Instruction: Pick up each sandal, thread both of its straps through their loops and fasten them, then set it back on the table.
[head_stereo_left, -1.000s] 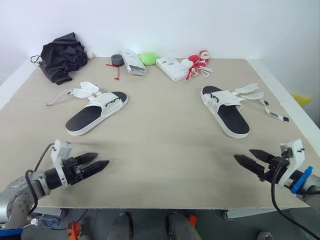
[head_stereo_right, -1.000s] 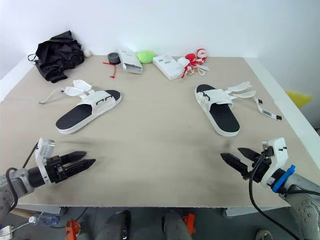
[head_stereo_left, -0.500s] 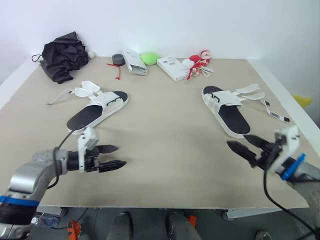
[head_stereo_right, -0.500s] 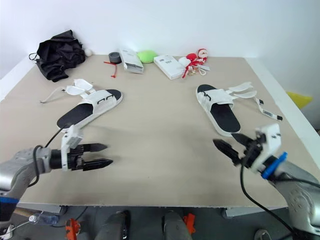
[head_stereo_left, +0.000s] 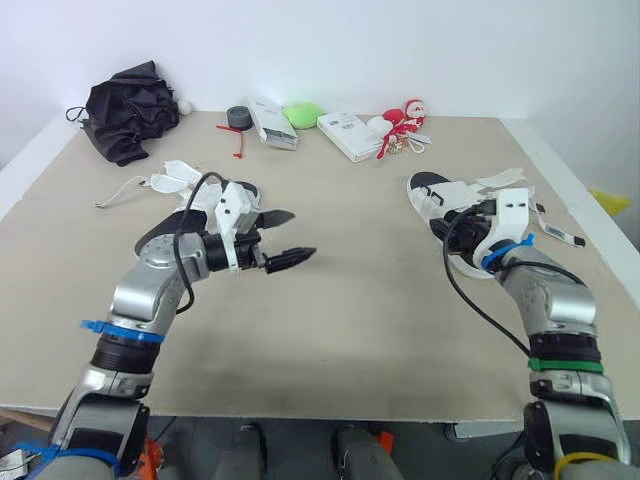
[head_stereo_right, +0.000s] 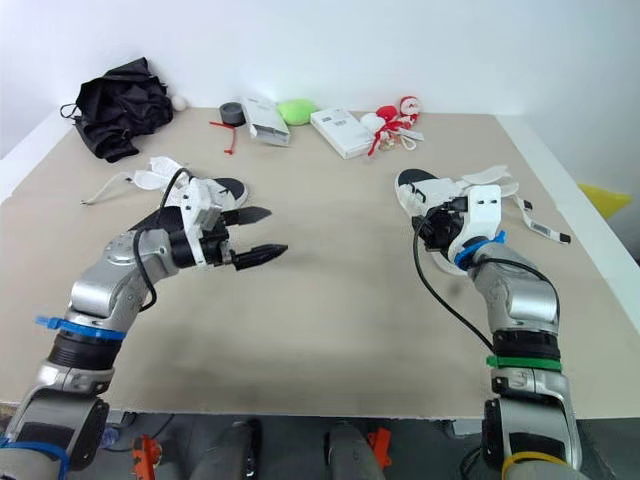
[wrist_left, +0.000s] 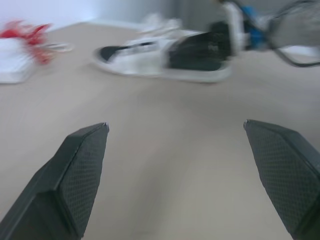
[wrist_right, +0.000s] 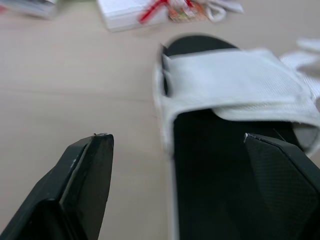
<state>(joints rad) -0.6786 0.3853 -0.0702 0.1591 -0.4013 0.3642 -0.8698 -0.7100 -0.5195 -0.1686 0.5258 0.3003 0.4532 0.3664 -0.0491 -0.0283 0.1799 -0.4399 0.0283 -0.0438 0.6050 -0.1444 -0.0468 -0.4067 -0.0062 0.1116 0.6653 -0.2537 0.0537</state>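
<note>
Right fingers (wrist_right: 85, 180) moved up over right sandal (wrist_right: 235, 85), spread wide, left fingers (wrist_left: 75, 175) lifted inward, wide, empty.

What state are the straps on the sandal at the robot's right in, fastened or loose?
Loose: both straps lie spread out flat on the table beside the sandal rather than wrapped over it.

No text is legible: the printed panels on the long white box (head_stereo_left: 271, 124), the flat white box (head_stereo_left: 348, 135) and the strap tag (head_stereo_left: 562, 237) are too small to read.
</note>
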